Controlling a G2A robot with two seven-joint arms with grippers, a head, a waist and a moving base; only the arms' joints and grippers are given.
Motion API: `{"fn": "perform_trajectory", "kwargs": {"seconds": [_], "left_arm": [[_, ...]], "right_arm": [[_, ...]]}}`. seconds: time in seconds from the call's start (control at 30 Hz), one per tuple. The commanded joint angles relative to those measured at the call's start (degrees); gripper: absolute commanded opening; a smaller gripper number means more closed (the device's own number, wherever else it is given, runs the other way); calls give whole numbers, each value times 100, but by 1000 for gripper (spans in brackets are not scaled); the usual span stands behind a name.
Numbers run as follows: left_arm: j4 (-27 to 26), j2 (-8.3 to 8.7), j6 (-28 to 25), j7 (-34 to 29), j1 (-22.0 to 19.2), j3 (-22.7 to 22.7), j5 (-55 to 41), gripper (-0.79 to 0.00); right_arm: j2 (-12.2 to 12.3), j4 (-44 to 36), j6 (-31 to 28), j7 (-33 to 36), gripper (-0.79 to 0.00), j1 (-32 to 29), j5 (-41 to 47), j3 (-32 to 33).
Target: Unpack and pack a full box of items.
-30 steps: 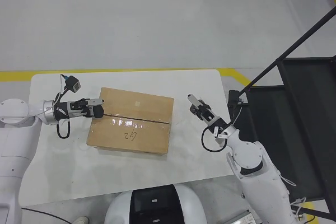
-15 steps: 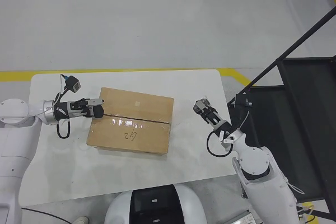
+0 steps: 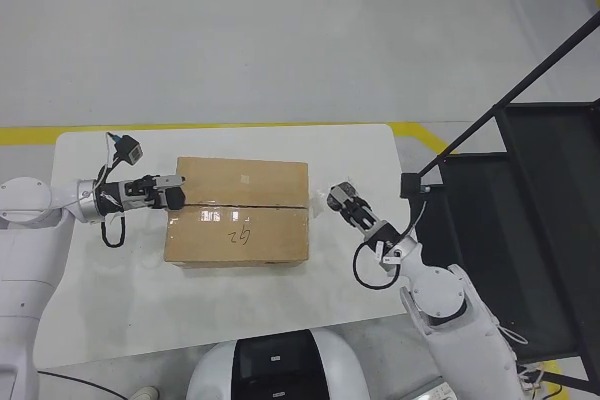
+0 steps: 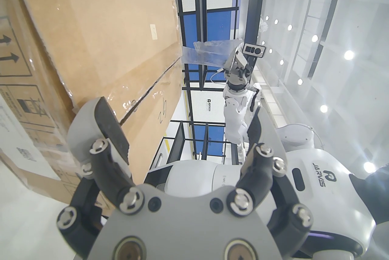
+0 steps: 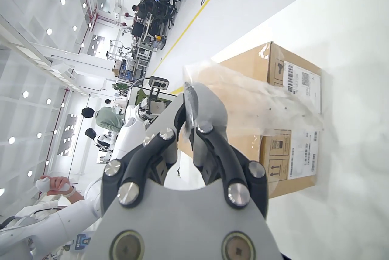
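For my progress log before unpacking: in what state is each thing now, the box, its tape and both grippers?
Cardboard box: closed, flaps shut.
Clear tape: partly peeled, one end stuck to the box.
Right gripper: shut on the tape's free end.
Left gripper: open, at the box's end.

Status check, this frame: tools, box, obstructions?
Left tool open at cardboard box edge. Right tool shut on clear tape strip, stretched from box end. Box closed. Nothing obstructing.

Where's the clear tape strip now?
The tape strip is pinched in the right gripper, just off the right end of the cardboard box in the top view, its far end stuck at the box's seam.
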Motion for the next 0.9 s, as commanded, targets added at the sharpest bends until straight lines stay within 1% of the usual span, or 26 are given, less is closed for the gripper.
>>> {"fn": "perform_trajectory", "kwargs": {"seconds": [0.0, 0.1, 0.17, 0.23, 0.3, 0.43, 0.5, 0.53, 0.67, 0.77, 0.87], "left_arm": [[-140, 50, -114, 172, 182, -212, -125, 0], [-400, 116, -342, 146, 503, -570, -612, 0], [-507, 164, -441, 209, 699, -787, -721, 0], [-552, 209, -305, 384, 809, -905, -525, 0], [-560, 245, -114, 818, 858, -941, -10, 0], [-547, 234, 392, 1375, 818, -681, 731, 0], [-471, 191, 498, 1371, 727, -470, 766, 0], [-407, 164, 527, 1283, 658, -349, 732, 0], [-14, 24, 615, 590, 325, 179, 346, 0], [307, -70, 555, 315, 139, 446, 109, 0], [494, -156, 468, 141, -17, 703, 45, 0]], "right_arm": [[-4, 63, -15, -14, -785, 49, -30, -43], [-11, 109, -6, -33, -785, 134, -60, -100], [-15, 118, 0, -42, -785, 186, -71, -137], [-19, 135, 2, -43, -785, 234, -74, -162], [-22, 156, 3, -51, -785, 277, -74, -176], [-23, 189, 1, -61, -785, 338, -80, -177], [-24, 192, -4, -74, -785, 354, -80, -172], [-24, 198, -7, -83, -785, 359, -80, -167], [-23, 180, 4, -142, -785, 346, -78, -117], [-18, 153, 8, -152, -785, 298, -74, -75], [-11, 179, -3, -150, -785, 237, -89, -26]]}}
